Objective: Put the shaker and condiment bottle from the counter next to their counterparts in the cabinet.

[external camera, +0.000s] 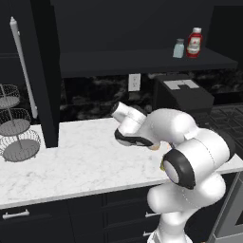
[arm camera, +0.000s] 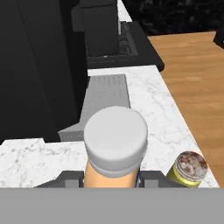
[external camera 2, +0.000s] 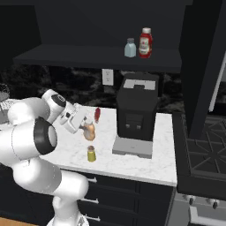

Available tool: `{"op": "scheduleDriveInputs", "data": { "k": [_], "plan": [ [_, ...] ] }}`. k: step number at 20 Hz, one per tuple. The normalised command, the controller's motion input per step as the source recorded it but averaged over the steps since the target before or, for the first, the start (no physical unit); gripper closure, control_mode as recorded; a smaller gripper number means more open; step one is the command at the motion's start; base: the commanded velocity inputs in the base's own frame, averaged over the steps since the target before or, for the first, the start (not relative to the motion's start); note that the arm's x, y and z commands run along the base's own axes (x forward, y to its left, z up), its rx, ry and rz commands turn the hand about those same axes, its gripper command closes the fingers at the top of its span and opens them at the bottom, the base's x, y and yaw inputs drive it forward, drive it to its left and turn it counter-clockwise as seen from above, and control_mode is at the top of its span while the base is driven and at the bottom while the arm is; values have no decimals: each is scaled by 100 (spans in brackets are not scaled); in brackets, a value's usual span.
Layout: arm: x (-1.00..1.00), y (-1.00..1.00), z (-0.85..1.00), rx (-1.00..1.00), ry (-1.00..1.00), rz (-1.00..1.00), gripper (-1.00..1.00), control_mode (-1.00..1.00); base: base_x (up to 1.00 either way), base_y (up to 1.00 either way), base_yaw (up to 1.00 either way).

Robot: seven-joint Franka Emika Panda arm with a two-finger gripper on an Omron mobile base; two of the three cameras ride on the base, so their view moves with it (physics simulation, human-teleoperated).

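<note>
Down on the white marble counter [external camera 2: 145,165], the gripper [arm camera: 111,178] is clamped on the condiment bottle [external camera 2: 89,129], its two dark fingers [arm camera: 70,178] pressed against the orange body on either side, just below the pale cap. From the right base view, that bottle sits tilted in the gripper's hold, out in front of the white arm and to the left of the black coffee machine [external camera 2: 136,114]. Just beside it, nearer the counter's front edge, stands the shaker [external camera 2: 91,153], stubby and yellow-green with a dull speckled cap, upright and apart from the gripper; the hand view catches it low on the right, close to the held bottle. A small red item [external camera 2: 97,114] sits further back on the counter, too small to make out. Up above, on the dark shelf of the cabinet [external camera 2: 88,56], the counterparts stand side by side: the pale blue-grey shaker [external camera 2: 129,48] on the left, the red bottle [external camera 2: 145,43] with its white label and cap on the right, very close together. Over in the left base view, a wire tiered basket [external camera: 16,133] stands at the counter's far left end, and a white wall socket [external camera: 134,82] shows on the dark backsplash.
</note>
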Motion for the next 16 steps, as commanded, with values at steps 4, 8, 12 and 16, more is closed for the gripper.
{"op": "scheduleDriveInputs", "data": {
  "k": [4, 8, 12, 16],
  "plan": [
    [-6, 0, 43, 0, -15, 26, 100, -100, 0, 0, 0],
    [-23, 0, 52, -2, -16, 33, 100, -100, 0, 0, 0],
    [-39, 0, 83, -2, -18, 19, 100, -100, 0, 0, 0],
    [-52, 0, 86, -5, -27, 8, 100, -100, 0, 0, 0]
  ]
}}
